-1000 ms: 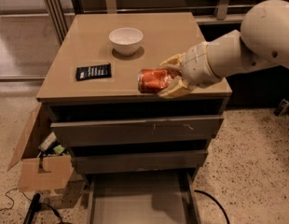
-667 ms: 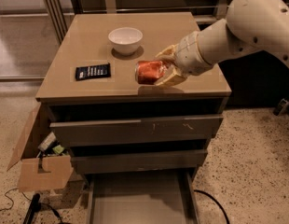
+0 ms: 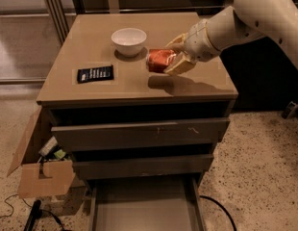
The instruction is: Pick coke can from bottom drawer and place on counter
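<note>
- While the claw (image 3: 174, 57) stays clenched on the coke can (image 3: 159, 60), holding it on its side, the camera view shows that the can has travelled from just over the front edge of the tabletop (image 3: 91, 42) to a spot further in.
- The can now hangs clear of the surface near the middle-right, and its shadow falls on the wood below and a little toward the front.
- The white arm (image 3: 264, 13) has swung back with it, reaching in from the right.
- I judge that the lift out of the bottom drawer (image 3: 144, 206) is done: the drawer stands pulled out with a bare floor, and what remains is lowering the can and letting go.
- A white bowl (image 3: 129, 40) sits just left of the can, near enough that further drift leftward could nudge it.
- A flat black packet (image 3: 95, 73) lies well apart to the left, out of the way.
- The patch directly under the can looks free for setting it down.
- The two upper drawers (image 3: 139, 134) are nearly closed, and a cardboard box (image 3: 41, 177) stands on the floor at the left.
</note>
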`<control>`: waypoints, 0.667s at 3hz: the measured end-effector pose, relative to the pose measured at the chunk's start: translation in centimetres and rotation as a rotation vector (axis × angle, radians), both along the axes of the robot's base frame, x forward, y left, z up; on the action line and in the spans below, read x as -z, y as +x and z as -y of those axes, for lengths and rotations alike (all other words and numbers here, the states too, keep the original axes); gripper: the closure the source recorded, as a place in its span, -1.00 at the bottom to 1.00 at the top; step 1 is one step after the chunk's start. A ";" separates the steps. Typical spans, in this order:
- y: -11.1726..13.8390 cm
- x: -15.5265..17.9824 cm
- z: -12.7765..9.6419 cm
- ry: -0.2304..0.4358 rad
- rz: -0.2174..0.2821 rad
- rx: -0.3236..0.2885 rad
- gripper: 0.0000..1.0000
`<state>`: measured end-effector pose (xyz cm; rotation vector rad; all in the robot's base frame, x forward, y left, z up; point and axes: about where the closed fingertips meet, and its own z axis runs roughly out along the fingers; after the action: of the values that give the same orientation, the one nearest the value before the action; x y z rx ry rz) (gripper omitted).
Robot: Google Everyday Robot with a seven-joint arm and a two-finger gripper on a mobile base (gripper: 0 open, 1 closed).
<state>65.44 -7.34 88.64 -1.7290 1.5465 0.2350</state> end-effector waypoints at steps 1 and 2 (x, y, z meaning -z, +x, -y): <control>0.6 1.3 0.5 0.104 -0.051 0.005 1.00; 0.5 1.9 0.4 0.172 -0.089 -0.004 1.00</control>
<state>65.89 -7.78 86.76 -1.6061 1.5390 0.4398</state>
